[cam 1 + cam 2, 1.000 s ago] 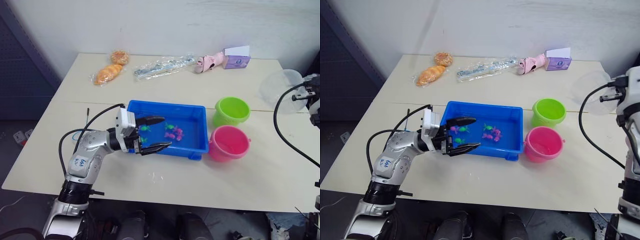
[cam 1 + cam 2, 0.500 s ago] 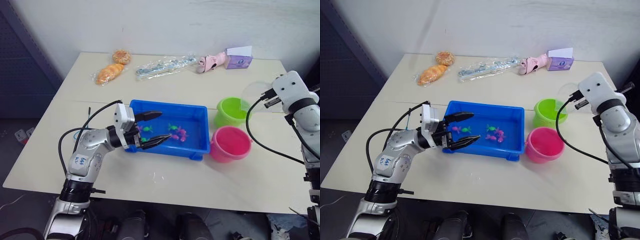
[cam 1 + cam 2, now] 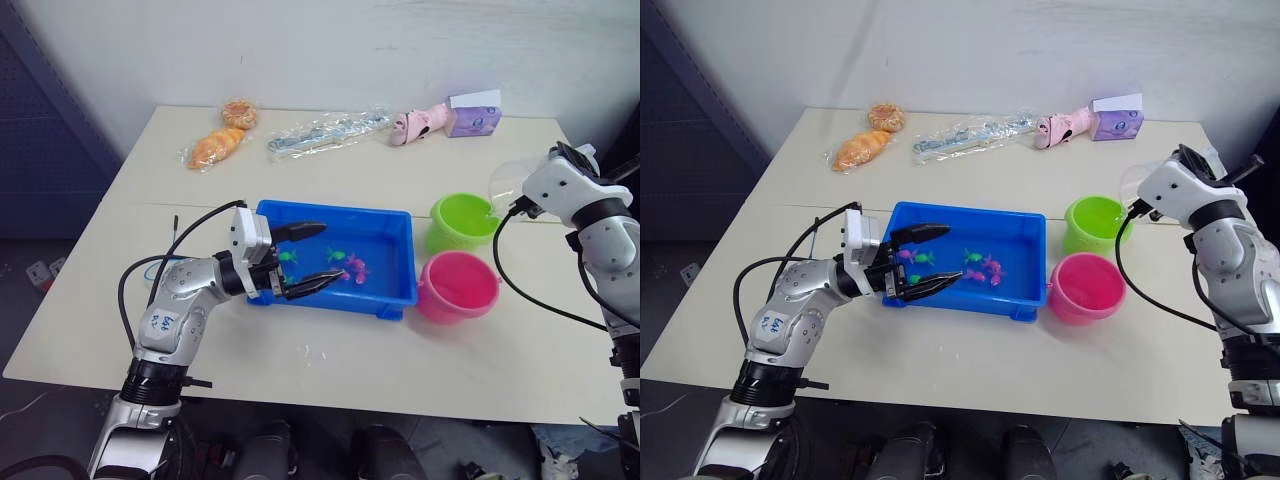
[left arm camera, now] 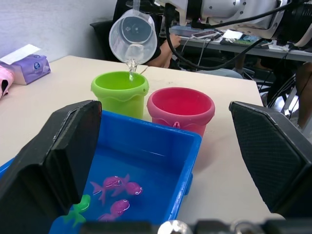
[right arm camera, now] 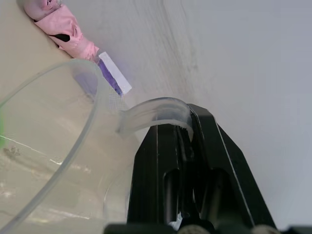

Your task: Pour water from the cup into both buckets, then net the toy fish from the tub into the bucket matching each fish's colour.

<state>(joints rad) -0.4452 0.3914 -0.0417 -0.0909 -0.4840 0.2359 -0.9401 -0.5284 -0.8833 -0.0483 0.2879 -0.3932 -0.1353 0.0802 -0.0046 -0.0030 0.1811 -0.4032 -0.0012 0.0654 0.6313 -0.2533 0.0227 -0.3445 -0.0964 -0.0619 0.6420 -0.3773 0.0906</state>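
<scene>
My right gripper [image 5: 185, 146] is shut on the handle of the clear cup [image 3: 507, 179]. The cup is tipped above the right side of the lime green bucket [image 3: 463, 221], and a thin stream of water [image 4: 131, 67] falls from it into that bucket. The pink bucket [image 3: 458, 287] stands just in front of the green one. Left of both sits the blue tub [image 3: 392, 298], with several green and pink toy fish [image 3: 352, 268] in its water. My left gripper [image 3: 332, 252] hangs open over the tub's left end, holding nothing.
Along the table's back edge lie two wrapped breads [image 3: 216, 147], a clear plastic package [image 3: 325, 132], a pink toy [image 3: 420, 122] and a purple box [image 3: 472, 117]. Bare table [image 3: 330, 370] runs in front of the tub.
My right arm has brought the cup in from the far right and tipped it over the green bucket. The left gripper has stayed open over the tub, shifting only slightly.
</scene>
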